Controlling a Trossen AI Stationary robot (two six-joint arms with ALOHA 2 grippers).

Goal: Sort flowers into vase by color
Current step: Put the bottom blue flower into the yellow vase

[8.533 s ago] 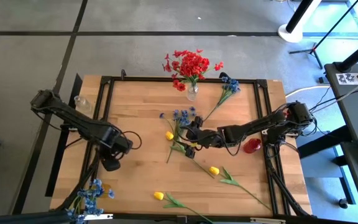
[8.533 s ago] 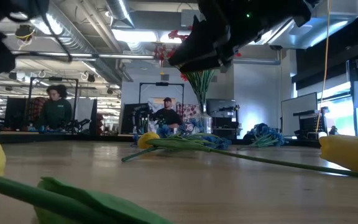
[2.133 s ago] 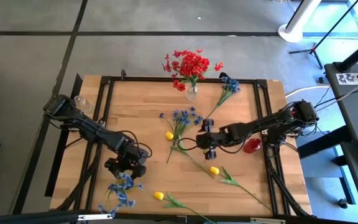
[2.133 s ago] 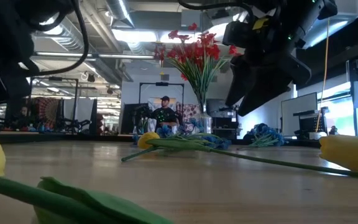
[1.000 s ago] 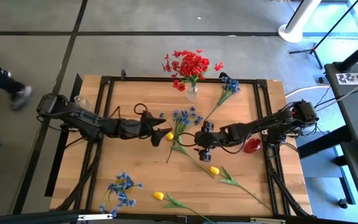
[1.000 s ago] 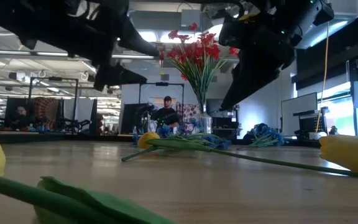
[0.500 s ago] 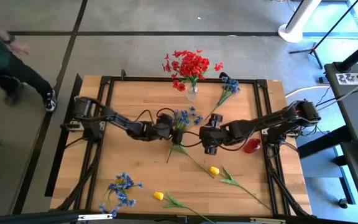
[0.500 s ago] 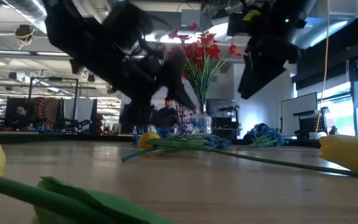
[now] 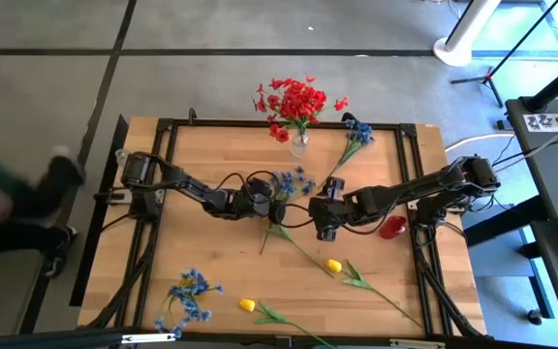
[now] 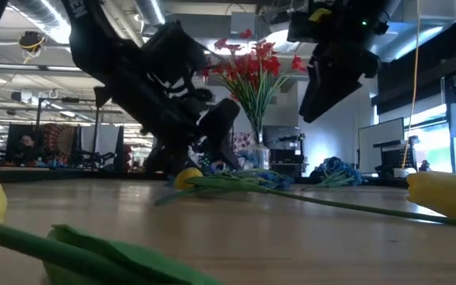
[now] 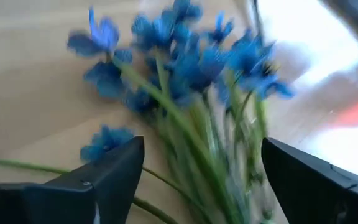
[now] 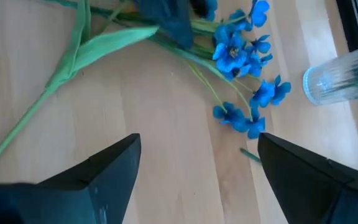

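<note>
Claws meet mid-bench: left claw [image 9: 264, 197], fingers apart, over the blue flowers [image 9: 286, 181]; right claw [image 9: 324, 209] spread wide, empty (just beside). Red flowers [image 9: 296, 100] in vase [image 9: 299, 145] at the far edge; blue flowers front-left.

blue flower bunches [image 9: 286, 181]: 3 | yellow buds [image 9: 333, 265]: 3 visible | red bouquet [image 9: 296, 102]: 1 | vase [image 9: 299, 145]: 1

Red blooms [image 9: 296, 101] upright in vase [image 9: 299, 145], blue sprays [image 9: 286, 181] and yellow buds [image 9: 333, 265] lying scattered on table
</note>
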